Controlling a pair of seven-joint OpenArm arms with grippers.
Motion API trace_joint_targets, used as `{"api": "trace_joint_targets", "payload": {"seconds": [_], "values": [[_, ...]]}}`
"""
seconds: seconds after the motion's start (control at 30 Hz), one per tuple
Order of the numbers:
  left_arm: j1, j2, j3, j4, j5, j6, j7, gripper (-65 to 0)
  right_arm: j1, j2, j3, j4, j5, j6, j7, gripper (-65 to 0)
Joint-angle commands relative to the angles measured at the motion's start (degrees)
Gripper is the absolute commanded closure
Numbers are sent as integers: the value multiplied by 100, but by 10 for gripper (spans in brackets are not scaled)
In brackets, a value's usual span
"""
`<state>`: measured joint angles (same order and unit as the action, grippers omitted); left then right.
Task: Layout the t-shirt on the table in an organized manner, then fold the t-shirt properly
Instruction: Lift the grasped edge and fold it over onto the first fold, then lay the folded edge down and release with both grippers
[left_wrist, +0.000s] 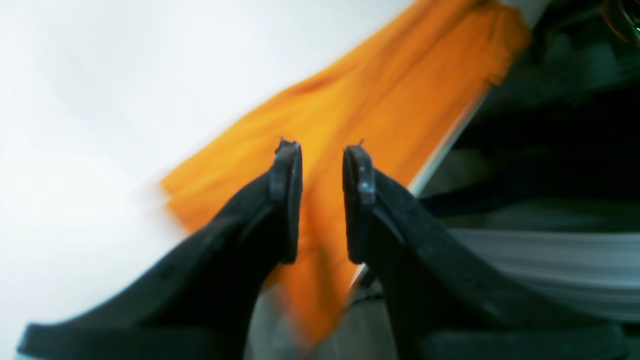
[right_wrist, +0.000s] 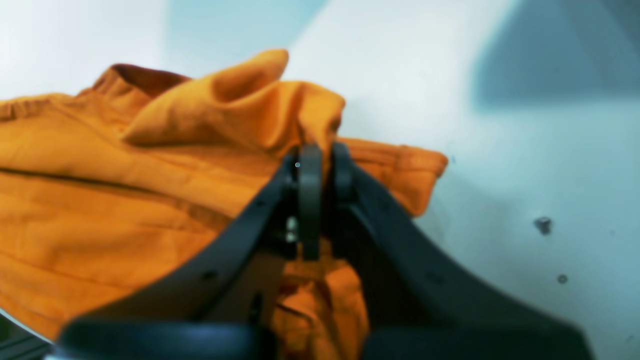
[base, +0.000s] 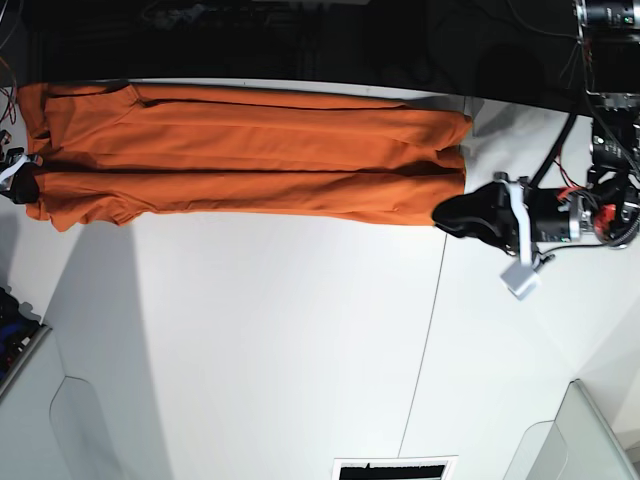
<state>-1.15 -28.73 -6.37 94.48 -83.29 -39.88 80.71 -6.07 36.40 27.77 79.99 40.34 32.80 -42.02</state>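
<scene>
The orange t-shirt (base: 250, 150) lies stretched into a long folded band along the far edge of the white table (base: 250, 330). My right gripper (base: 20, 185) is at the shirt's left end. In the right wrist view this gripper (right_wrist: 320, 155) is shut on a bunched fold of the t-shirt (right_wrist: 125, 200). My left gripper (base: 445, 213) sits just off the shirt's right end. In the left wrist view its jaws (left_wrist: 322, 150) stand open with nothing between them, and the t-shirt (left_wrist: 380, 100) lies below, along the table (left_wrist: 100, 100) edge.
A thin dark seam (base: 425, 340) crosses the table. A dark slot (base: 392, 469) sits at the near edge. Grey panels flank the lower corners (base: 30, 400) (base: 590, 440). Beyond the far edge is dark clutter with cables (base: 600, 60).
</scene>
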Motion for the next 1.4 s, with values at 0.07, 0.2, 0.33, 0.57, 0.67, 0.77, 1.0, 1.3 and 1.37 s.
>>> {"api": "trace_joint_targets", "payload": {"seconds": [0.07, 0.2, 0.33, 0.57, 0.67, 0.77, 1.0, 1.3, 1.37], "values": [[334, 680, 232, 605, -171, -12, -71, -170, 48, 109, 66, 90, 81, 22, 98, 0], [568, 1637, 1078, 581, -149, -12, -85, -170, 48, 39, 66, 90, 61, 22, 98, 0], [595, 2424, 1711, 385, 737, -12, -625, -170, 50, 15, 66, 90, 68, 22, 103, 0], [577, 3099, 2568, -662, 2374, -12, -2035, -170, 63, -7, 66, 90, 85, 20, 105, 0], [542, 3097, 2992, -1187, 3108, -12, -2887, -170, 63, -7, 66, 92, 85, 20, 107, 0], [472, 3097, 3281, -1526, 3709, -12, -3340, -170, 63, -7, 66, 90, 90, 20, 107, 0], [385, 3093, 3368, -1794, 4629, -12, -3689, -170, 63, -4, 66, 92, 109, 20, 101, 0], [-144, 3095, 3368, -2728, 4894, 28, -3762, -170, -146, -2, 144, 470, 216, 20, -111, 0], [-225, 3095, 3368, -2903, 4894, 31, -3762, -170, -337, -2, 245, 715, 219, 20, -111, 0]]}}
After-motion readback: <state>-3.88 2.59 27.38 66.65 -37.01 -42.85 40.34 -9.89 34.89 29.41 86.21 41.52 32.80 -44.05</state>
